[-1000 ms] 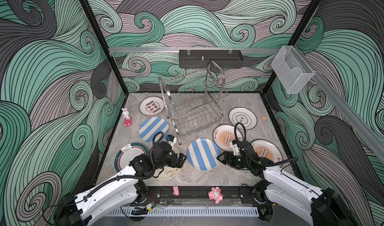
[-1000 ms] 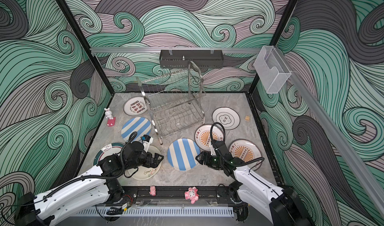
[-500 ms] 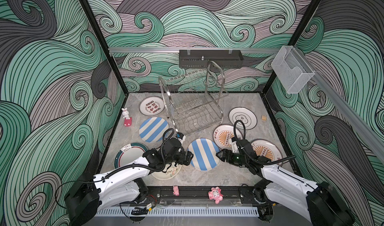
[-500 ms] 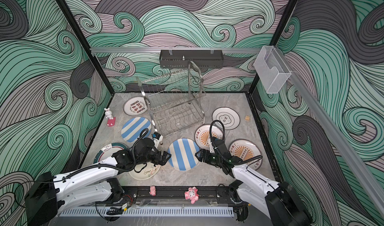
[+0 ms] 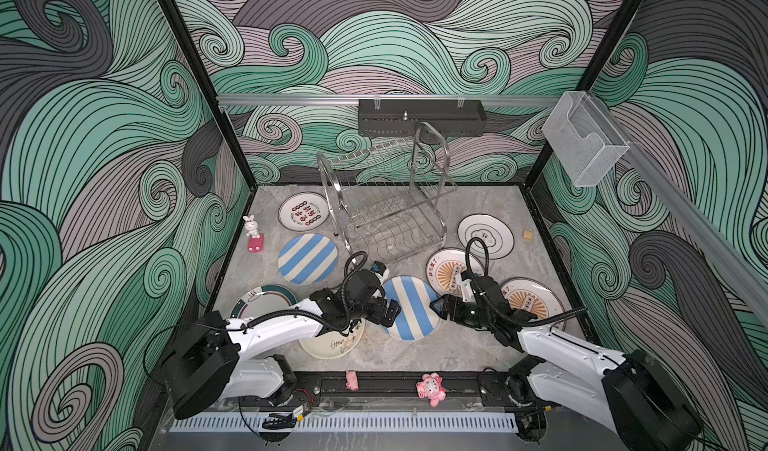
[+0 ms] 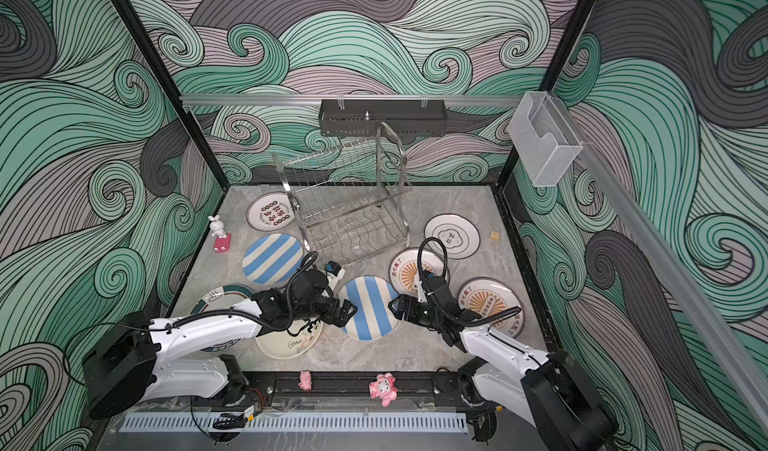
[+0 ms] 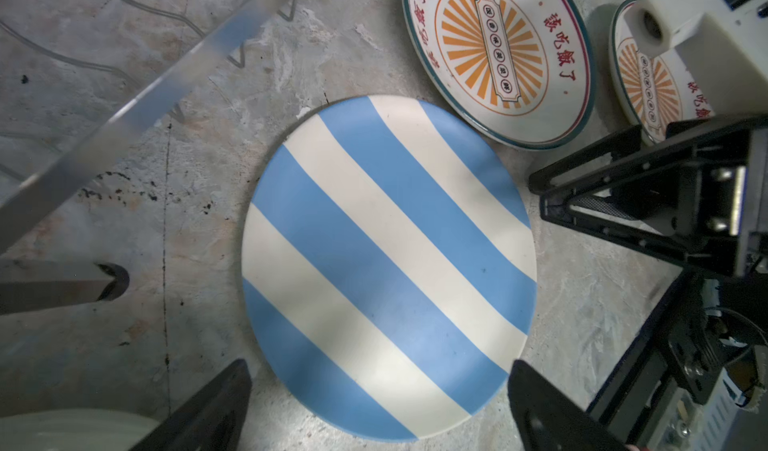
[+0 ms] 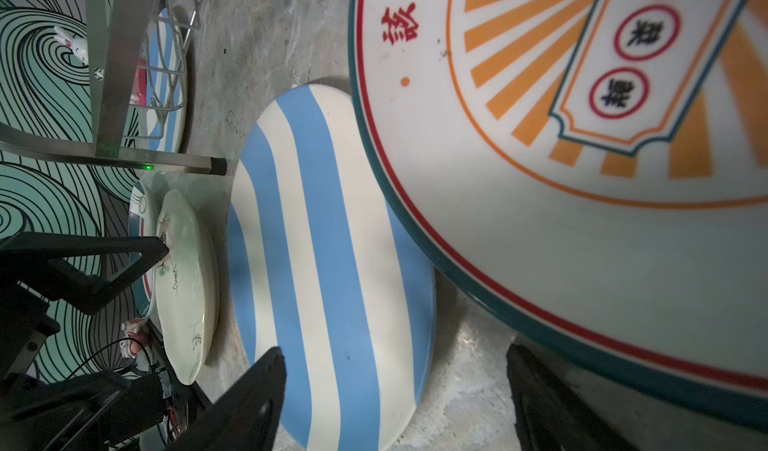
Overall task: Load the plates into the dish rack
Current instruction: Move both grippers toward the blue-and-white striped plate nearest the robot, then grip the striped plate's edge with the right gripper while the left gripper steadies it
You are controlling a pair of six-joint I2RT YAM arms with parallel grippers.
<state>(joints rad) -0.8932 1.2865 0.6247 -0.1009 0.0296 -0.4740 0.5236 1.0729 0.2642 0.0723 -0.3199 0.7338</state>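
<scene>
A blue-white striped plate (image 5: 409, 307) (image 6: 368, 307) (image 7: 386, 262) (image 8: 328, 262) lies flat on the table in front of the dish rack (image 5: 386, 208) (image 6: 345, 208). My left gripper (image 5: 390, 312) (image 7: 380, 370) is open at the plate's left edge, its fingers hovering above the rim. My right gripper (image 5: 436, 305) (image 8: 395, 351) is open at the plate's right edge and holds nothing. Around them lie another striped plate (image 5: 307, 258), two sunburst plates (image 5: 451, 270) (image 5: 532, 301), a cloud plate (image 5: 485, 236), a character plate (image 5: 303, 216), a cream plate (image 5: 336, 343) and a teal-rimmed plate (image 5: 262, 303).
A black shelf (image 5: 422, 116) hangs on the back wall above the rack, and a clear box (image 5: 582, 137) sits on the right wall. A rabbit figurine (image 5: 250, 225) stands at the left, a tan cube (image 5: 528, 235) at the right. Pink toys (image 5: 430, 386) sit on the front rail.
My left gripper has moved right, off the cream plate to the striped plate's left edge. My right gripper has shifted slightly toward the rack, still at the same plate's right edge.
</scene>
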